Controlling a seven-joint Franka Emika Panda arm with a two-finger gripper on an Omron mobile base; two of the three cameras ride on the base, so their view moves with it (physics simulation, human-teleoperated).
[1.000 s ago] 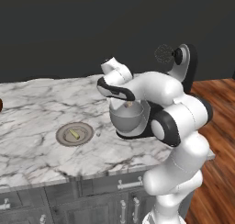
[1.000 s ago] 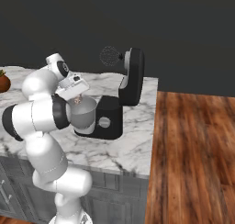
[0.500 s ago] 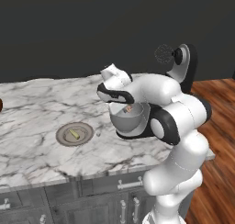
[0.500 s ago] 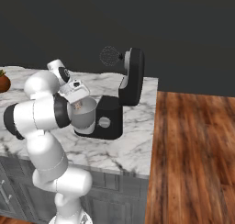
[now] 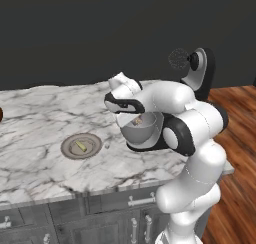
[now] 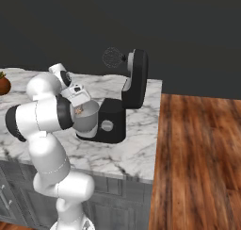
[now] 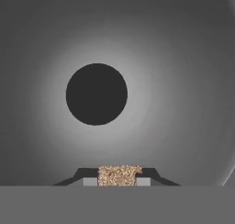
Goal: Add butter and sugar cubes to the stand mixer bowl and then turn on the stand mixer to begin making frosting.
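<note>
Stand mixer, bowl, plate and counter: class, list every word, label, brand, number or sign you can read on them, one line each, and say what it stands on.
None can be read.
stand mixer: plain black body, silver knob unmarked.
stand mixer bowl: bare grey metal.
plate: no print.
marble counter: veining only.

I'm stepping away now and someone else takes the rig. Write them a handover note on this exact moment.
Gripper: shut on a sugar cube, poised over the inside of the stand mixer bowl.
Butter: on the grey plate on the marble counter, left of the bowl.
Stand mixer: head tilted back, whisk raised clear of the bowl.
Done: one cube picked up and carried to the bowl.
Left: release the cube, fetch the butter and drop it in, then turn on the mixer at its silver knob.
</note>
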